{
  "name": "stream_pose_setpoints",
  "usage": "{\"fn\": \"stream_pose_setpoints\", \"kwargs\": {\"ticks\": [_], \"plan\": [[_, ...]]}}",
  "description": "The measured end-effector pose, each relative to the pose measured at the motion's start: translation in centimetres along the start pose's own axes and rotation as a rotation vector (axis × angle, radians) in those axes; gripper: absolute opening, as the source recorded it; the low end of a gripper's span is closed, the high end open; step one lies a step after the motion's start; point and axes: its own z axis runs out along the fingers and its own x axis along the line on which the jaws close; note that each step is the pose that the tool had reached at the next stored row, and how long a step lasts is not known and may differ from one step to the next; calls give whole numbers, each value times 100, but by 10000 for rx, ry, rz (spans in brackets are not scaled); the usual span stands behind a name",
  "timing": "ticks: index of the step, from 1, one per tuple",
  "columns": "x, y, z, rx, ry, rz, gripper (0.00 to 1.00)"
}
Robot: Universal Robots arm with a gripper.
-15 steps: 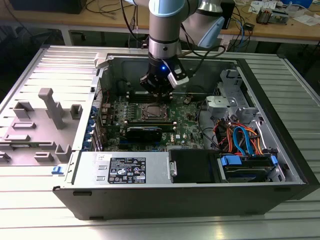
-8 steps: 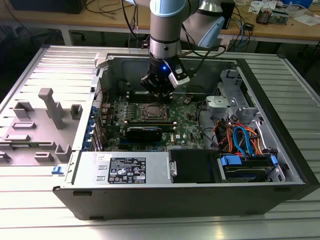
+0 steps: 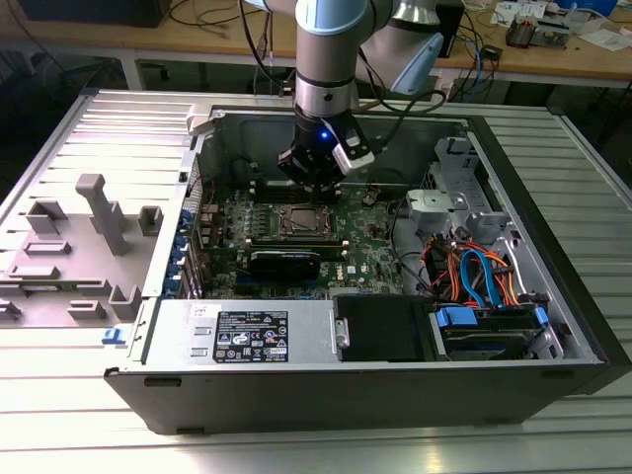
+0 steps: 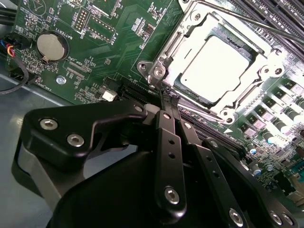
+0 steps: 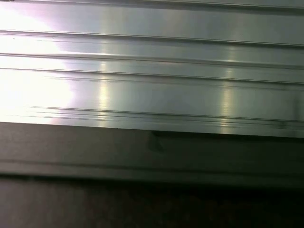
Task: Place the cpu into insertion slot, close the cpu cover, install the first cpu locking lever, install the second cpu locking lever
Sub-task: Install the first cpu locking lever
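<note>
One ribbed metal table (image 3: 316,444)

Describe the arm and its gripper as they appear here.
The arm is silver-grey with a light blue joint cap; black cables run beside it, and a blue light glows at the wrist. The gripper is matte black, with linked bars joined by silver screws, tapering to slim fingers.

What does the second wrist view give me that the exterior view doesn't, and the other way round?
Second wrist view: the cpu seated in its socket with the cpu cover closed around it, the gripper shut with its tips at the socket's corner, and a round coin battery on the board.

Exterior view: the whole open computer case, the arm reaching down into it, the orange and blue cables, and the grey fixture blocks on the exterior view's left.

Both: the green motherboard and the socket.
</note>
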Motion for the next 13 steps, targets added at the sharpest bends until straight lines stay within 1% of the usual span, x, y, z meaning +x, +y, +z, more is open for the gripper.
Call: {"fn": "stream_pose_setpoints", "kwargs": {"ticks": [3,13], "plan": [[11,0,0,1,2,-1,11],[14,-2,-1,2,2,2,11]]}}
